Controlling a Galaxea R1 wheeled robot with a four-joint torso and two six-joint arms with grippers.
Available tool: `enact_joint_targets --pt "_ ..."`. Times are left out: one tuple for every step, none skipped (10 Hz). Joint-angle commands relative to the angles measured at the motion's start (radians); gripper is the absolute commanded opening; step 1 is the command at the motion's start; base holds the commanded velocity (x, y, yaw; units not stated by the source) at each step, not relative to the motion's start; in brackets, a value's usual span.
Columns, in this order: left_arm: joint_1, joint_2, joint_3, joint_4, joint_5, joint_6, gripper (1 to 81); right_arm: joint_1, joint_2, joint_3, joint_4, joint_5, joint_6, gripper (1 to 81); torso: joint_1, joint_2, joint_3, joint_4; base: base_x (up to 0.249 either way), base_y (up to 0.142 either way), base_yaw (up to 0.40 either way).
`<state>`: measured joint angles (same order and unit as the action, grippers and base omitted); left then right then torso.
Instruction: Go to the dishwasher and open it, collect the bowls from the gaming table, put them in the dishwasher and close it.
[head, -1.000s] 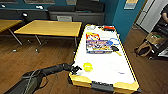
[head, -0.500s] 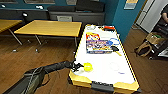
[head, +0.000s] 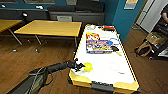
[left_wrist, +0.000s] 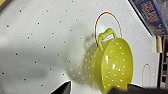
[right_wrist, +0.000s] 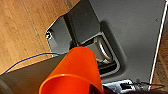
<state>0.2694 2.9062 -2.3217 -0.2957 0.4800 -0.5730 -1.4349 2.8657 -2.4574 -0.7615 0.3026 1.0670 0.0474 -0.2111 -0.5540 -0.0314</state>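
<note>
The gaming table (head: 107, 72) is white-topped with yellow edges and stands just ahead of me. At its near left corner is the pale yellow-green bowl (head: 88, 67), and my left gripper (head: 81, 66) reaches it from the left. In the left wrist view this bowl (left_wrist: 115, 65) is perforated, has a loop handle and is tipped on its side above its shadow, with my left gripper (left_wrist: 100, 88) open at its lower rim. The orange-red bowl (right_wrist: 75, 72) sits close in front of the right wrist camera, gripped by my right gripper (right_wrist: 96, 90), over wood floor and my own grey base. The dishwasher is out of view.
A colourful board-game box (head: 98, 45) lies mid-table, with a small dark object (head: 114, 48) beside it. Yellow-topped tables (head: 50, 27) stand to the left over wood floor. A bag and box (head: 147, 45) sit at the right, near a person (head: 165, 15).
Hardly anything differs: my left arm stays at the table's near left corner with the yellow-green bowl at its tip.
</note>
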Motion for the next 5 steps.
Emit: enact_joint_targets --pt "-0.160 0.053 -0.048 -0.003 0.042 -0.021 81.1 0.006 -0.007 0.005 -0.024 -0.033 -0.001 1.0 0.000 0.000 0.000 0.000 0.000 0.000 0.000" --pt "-0.160 0.071 -0.073 -0.005 0.040 -0.042 81.1 0.006 -0.007 0.005 -0.024 -0.032 -0.001 1.0 0.000 0.000 0.000 0.000 0.000 0.000 0.000" --pt "-0.158 0.082 -0.084 -0.006 0.038 -0.054 81.1 0.004 -0.007 0.005 -0.024 -0.033 -0.001 1.0 0.000 0.000 0.000 0.000 0.000 0.000 0.000" --pt "-0.156 0.087 -0.087 -0.008 0.028 -0.062 81.1 0.004 -0.007 0.005 -0.024 -0.033 -0.001 1.0 0.000 0.000 0.000 0.000 0.000 0.000 0.000" --pt "-0.149 0.087 -0.085 -0.013 0.005 -0.062 81.1 0.004 -0.007 0.003 -0.024 -0.031 -0.001 1.0 0.000 0.000 0.000 0.000 0.000 0.000 0.000"
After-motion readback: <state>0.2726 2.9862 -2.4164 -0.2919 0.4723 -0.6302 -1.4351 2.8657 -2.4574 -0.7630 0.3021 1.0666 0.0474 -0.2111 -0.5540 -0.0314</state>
